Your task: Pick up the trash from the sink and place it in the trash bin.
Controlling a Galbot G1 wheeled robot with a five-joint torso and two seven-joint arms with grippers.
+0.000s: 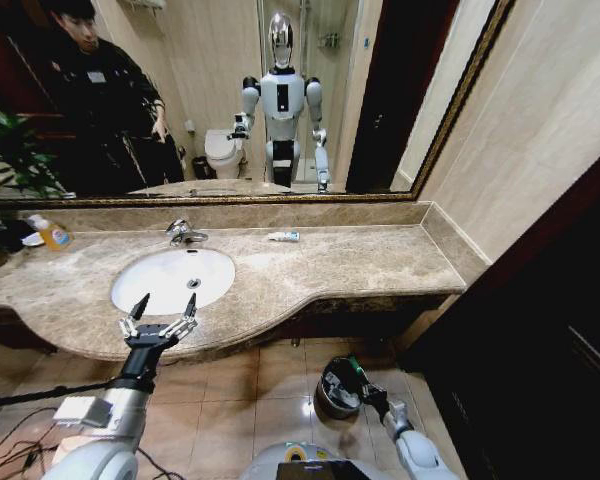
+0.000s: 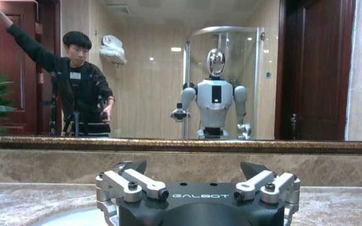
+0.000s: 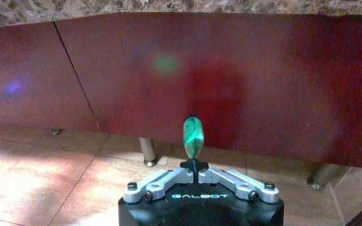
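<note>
Hovering spread wide, left gripper sits at the sink front rim, basin just ahead. Right gripper pinches a green piece, long axis pointing away from fingers, trash bin directly beside/below.

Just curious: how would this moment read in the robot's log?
left end effector: open, at sink | right end effector: shut on green piece, over trash bin

Walls: you see beige tile to the right of the mirror.
Mirror: a wide gilt-framed mirror runs above the counter.
Floor: you have glossy tan tiles below.
Cabinet front: dark red panels on short metal legs.
Plant: green leaves at far left.
</note>
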